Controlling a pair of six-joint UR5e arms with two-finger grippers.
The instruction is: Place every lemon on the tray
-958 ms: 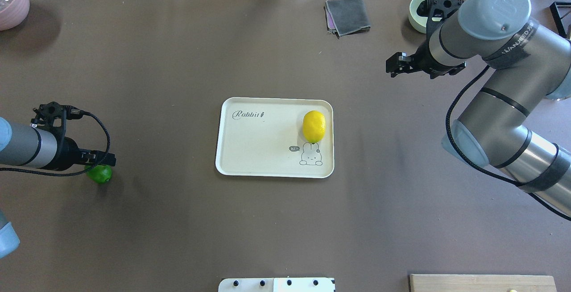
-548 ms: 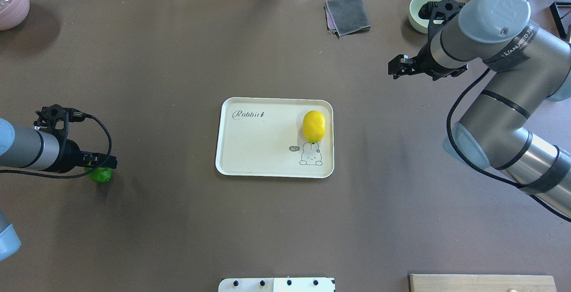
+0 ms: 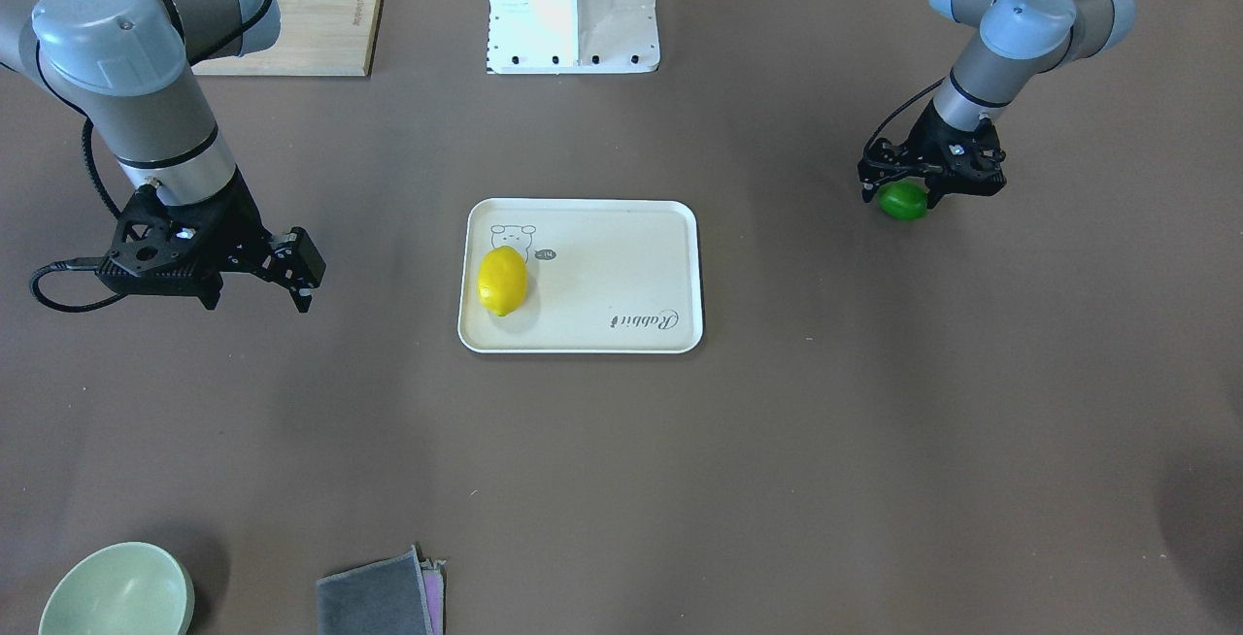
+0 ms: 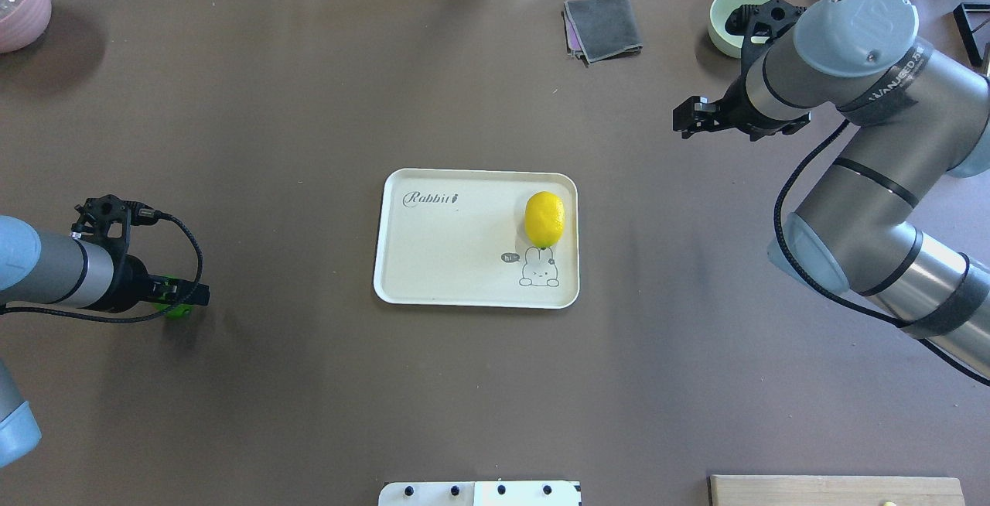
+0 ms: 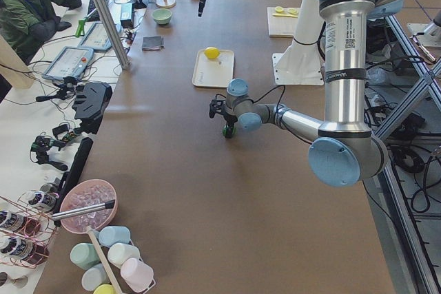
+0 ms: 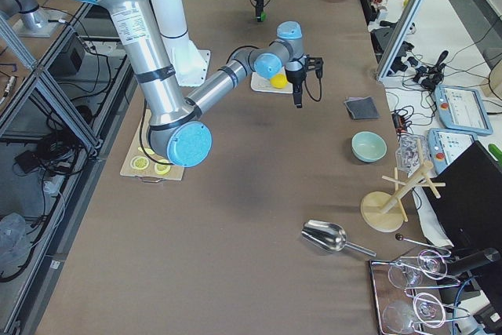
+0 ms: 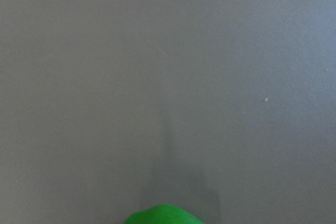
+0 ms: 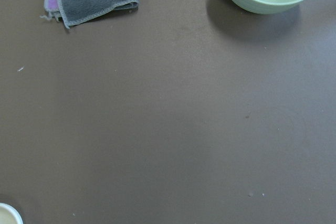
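In the overhead view the left arm comes in from the middle of the left edge, its forearm running toward the right and its wrist bent so that the left gripper (image 4: pixel 182 297) points down at the table (image 4: pixel 309 104). The front-facing view shows that gripper (image 3: pixel 903 194) at the upper right, dropped low over the green lemon (image 3: pixel 903 200). Its fingers stand spread on either side of the fruit and do not look clamped on it. The green lemon lies on the table well left of the tray (image 4: pixel 456 251) in the overhead view, where only a sliver of green (image 4: pixel 179 309) shows under the gripper. The left wrist view catches just its top at the bottom edge (image 7: pixel 163 215). Seen from the front, its long axis runs roughly left to right in the frame. The right arm enters from the right edge of the overhead view and folds back toward the upper right. The right gripper (image 4: pixel 681 119) hangs there above bare table, its fingers parted and holding nothing, between the tray and the pale green bowl (image 4: pixel 723 18). The yellow lemon (image 4: pixel 544 219) rests on the right part of the tray, its long axis up and down in the frame and its lower tip just above the rabbit drawing.
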